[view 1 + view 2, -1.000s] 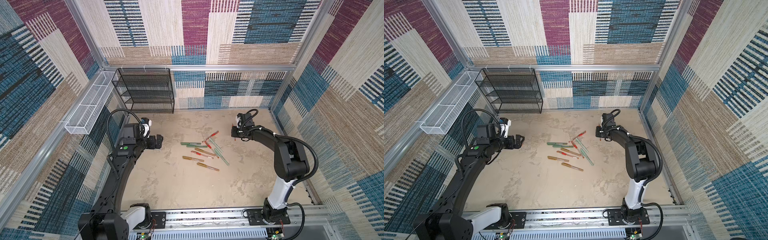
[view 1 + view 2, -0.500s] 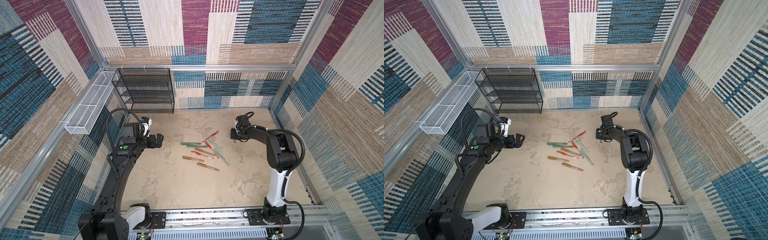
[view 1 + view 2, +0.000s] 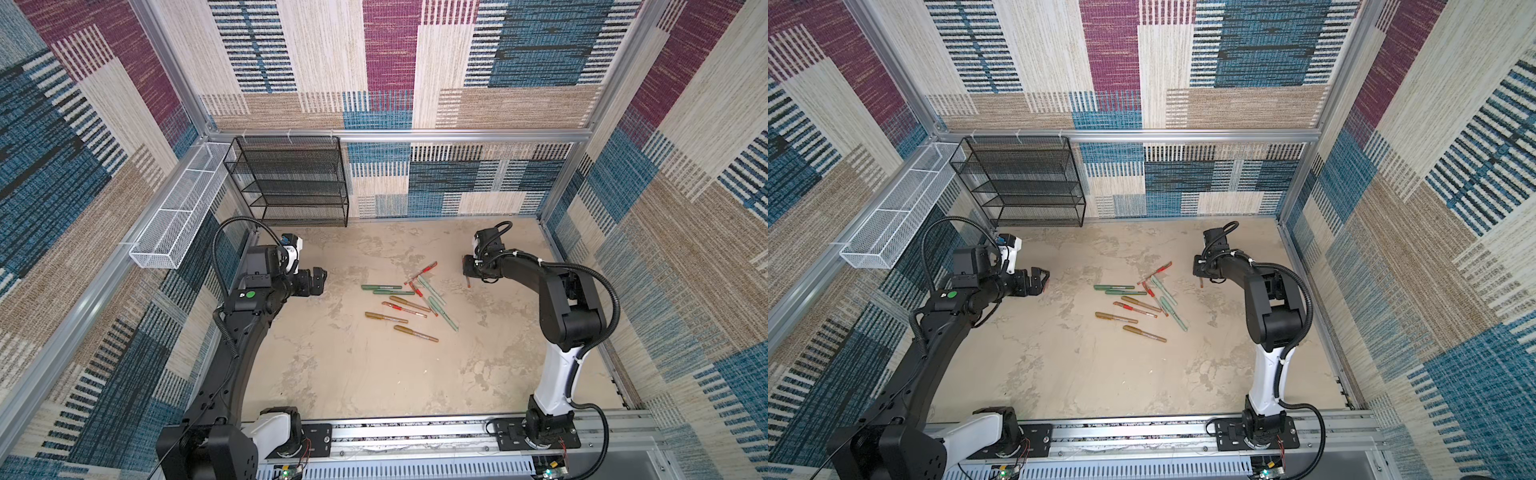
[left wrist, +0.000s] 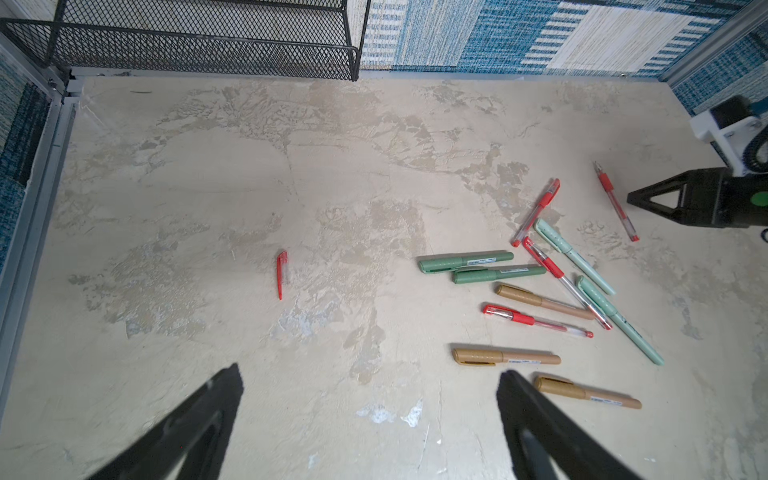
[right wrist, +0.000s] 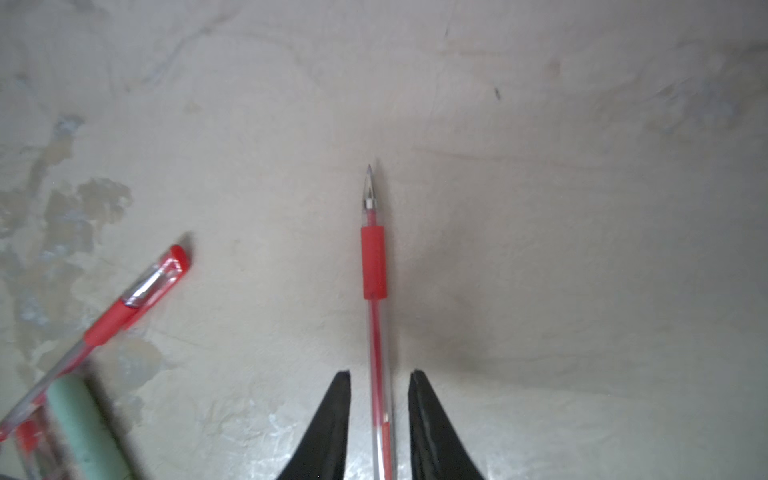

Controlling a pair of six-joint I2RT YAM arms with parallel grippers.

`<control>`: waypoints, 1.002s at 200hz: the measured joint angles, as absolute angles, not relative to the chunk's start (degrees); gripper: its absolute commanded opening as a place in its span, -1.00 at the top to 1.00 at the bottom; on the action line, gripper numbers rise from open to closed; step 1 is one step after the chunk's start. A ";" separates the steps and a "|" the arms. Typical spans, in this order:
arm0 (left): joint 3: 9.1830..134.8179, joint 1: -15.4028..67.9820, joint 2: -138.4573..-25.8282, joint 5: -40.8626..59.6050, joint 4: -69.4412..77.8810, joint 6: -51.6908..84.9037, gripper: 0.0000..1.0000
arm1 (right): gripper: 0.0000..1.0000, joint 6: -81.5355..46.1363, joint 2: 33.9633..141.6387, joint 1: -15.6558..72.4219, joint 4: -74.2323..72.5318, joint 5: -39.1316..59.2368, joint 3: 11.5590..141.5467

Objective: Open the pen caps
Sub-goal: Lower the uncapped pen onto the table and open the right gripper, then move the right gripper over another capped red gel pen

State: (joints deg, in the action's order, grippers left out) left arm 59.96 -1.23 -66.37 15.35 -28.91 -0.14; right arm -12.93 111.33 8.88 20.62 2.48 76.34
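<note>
In both top views, right gripper [image 3: 469, 272] sits low beside the pens [image 3: 409, 301]. Left wrist view: left gripper [image 4: 370, 371] spread wide and empty, red cap [image 4: 282, 274] alone on tabletop [image 4: 208, 187]. Right wrist view: fingers [image 5: 332, 424] just parted, uncapped red pen [image 5: 374, 266] lying loose between them. One pen opened, the pile still capped.

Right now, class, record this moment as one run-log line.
left jaws: open, empty | right jaws: apart around uncapped red pen | loose red cap: alone on table

No writing can be read anywhere. The green markers [image 4: 465, 262] and gold-bronze markers [image 4: 505, 357] carry small printed barrel strips, too small to make out. The round green sticker [image 3: 250, 294] on the left arm [image 3: 232, 353] shows no legible mark.
</note>
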 measured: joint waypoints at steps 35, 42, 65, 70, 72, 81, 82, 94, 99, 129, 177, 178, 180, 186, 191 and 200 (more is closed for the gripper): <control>60.12 -1.28 -66.28 15.38 -28.86 -0.14 -0.99 | 0.23 -14.26 106.06 10.39 20.80 4.01 75.92; 60.01 -1.28 -66.28 15.38 -28.82 -0.14 -0.99 | 0.20 -14.66 105.51 11.22 20.53 4.38 75.66; 60.23 -1.37 -66.30 15.38 -28.95 -0.12 -0.99 | 0.14 -16.71 105.51 14.33 19.90 6.33 74.61; 60.31 -1.37 -66.28 15.38 -28.93 -0.12 -0.99 | 0.13 -17.08 105.86 14.96 19.84 6.85 74.59; 60.31 -1.37 -66.28 15.38 -28.93 -0.12 -0.99 | 0.13 -17.32 106.08 15.22 19.75 7.11 74.59; 60.31 -1.37 -66.22 15.38 -28.93 -0.12 -0.99 | 0.13 -18.09 107.09 16.34 18.90 7.92 74.65; 60.31 -1.37 -66.22 15.38 -28.93 -0.12 -0.99 | 0.13 -18.17 107.31 16.49 18.74 8.01 74.67; 60.18 -1.39 -66.19 15.38 -28.82 -0.12 -0.99 | 0.12 -19.03 109.03 17.72 18.11 8.64 75.00; 60.16 -1.39 -66.19 15.38 -28.84 -0.12 -0.99 | 0.13 -19.42 109.80 18.09 17.82 9.08 75.13; 60.20 -1.39 -65.76 15.35 -28.88 -0.10 -0.99 | 0.13 -21.63 114.32 19.18 16.71 11.20 77.56; 60.14 -1.48 -65.56 15.33 -28.75 -0.10 -0.99 | 0.14 -23.14 121.47 19.81 16.23 13.17 84.07; 60.12 -1.48 -65.56 15.33 -28.75 -0.10 -0.99 | 0.14 -23.14 121.71 19.84 16.25 13.26 84.27; 60.12 -1.48 -65.56 15.33 -28.75 -0.10 -0.99 | 0.14 -23.16 121.93 19.88 16.29 13.32 84.51; 60.10 -1.48 -65.54 15.33 -28.75 -0.10 -0.99 | 0.14 -23.31 122.91 19.97 16.38 13.45 85.49; 60.03 -1.48 -65.54 15.33 -28.75 -0.10 -0.99 | 0.15 -23.31 123.72 20.12 16.34 13.61 86.50; 59.99 -1.48 -65.54 15.33 -28.80 -0.12 -0.99 | 0.15 -23.42 124.99 20.40 16.34 13.72 88.31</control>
